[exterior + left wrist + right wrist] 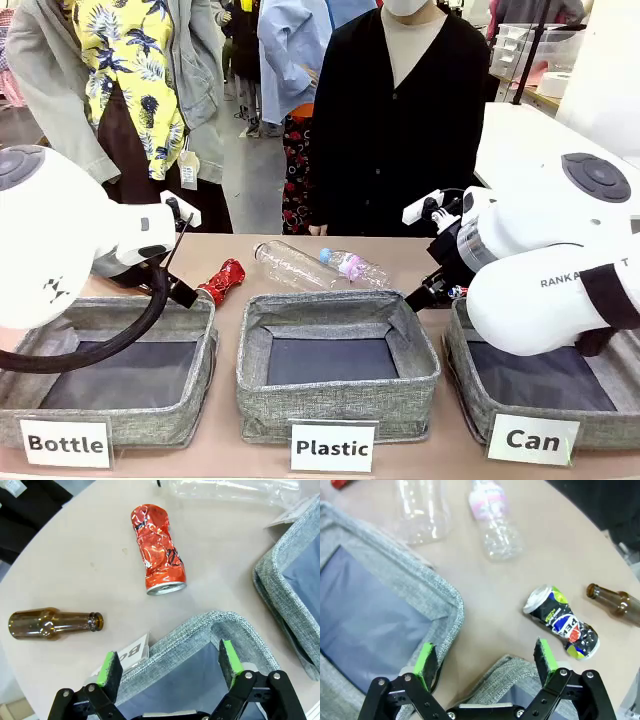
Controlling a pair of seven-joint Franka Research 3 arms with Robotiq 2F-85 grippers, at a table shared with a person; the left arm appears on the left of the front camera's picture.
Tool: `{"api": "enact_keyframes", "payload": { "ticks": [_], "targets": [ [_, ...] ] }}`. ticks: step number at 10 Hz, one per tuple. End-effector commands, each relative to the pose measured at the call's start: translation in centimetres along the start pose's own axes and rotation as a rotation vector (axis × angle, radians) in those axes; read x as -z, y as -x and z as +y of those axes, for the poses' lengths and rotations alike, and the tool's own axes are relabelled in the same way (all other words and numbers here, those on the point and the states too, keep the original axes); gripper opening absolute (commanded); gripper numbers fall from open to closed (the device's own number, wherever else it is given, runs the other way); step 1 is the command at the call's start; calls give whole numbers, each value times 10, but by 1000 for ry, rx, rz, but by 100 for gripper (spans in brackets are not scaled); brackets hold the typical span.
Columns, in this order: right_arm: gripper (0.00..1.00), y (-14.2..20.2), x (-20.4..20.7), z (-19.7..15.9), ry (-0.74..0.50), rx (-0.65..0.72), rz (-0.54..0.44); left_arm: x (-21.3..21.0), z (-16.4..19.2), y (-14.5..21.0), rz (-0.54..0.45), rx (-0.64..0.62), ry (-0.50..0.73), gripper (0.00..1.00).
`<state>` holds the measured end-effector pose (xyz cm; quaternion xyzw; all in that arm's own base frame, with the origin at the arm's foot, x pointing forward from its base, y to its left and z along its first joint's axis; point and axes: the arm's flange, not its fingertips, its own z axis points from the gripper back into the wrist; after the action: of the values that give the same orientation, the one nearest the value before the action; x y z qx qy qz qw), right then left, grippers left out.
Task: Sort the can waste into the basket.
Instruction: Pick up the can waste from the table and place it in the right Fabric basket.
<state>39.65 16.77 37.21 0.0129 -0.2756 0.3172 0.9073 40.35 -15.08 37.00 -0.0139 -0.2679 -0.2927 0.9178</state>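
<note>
On counter [75, 555], beside Bottle bin [200, 626]: crushed red can [158, 555] lying flat, ahead of left pincer [170, 666], which is spread wide, empty. Dented Pepsi can [561, 621] lies near right pincer [486, 661], likewise spread, empty. Both cans outside Can basket [465, 370], rightmost of three bins.

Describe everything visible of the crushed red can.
The red can is shiny metal, crumpled all along its body, its silver end rim intact. It lies on its side on the beige table, just beyond the corner of the grey Bottle basket, with a clear plastic bottle farther off. Nothing touches it.
</note>
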Motion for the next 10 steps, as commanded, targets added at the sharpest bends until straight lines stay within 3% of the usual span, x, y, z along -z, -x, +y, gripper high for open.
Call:
{"api": "enact_keyframes", "payload": {
  "ticks": [1,10],
  "targets": [
    [100,0,0,0,0,0,0,0,0,0,0,0,0,100],
    [100,0,0,0,0,0,0,0,0,0,0,0,0,100]
  ]
}}
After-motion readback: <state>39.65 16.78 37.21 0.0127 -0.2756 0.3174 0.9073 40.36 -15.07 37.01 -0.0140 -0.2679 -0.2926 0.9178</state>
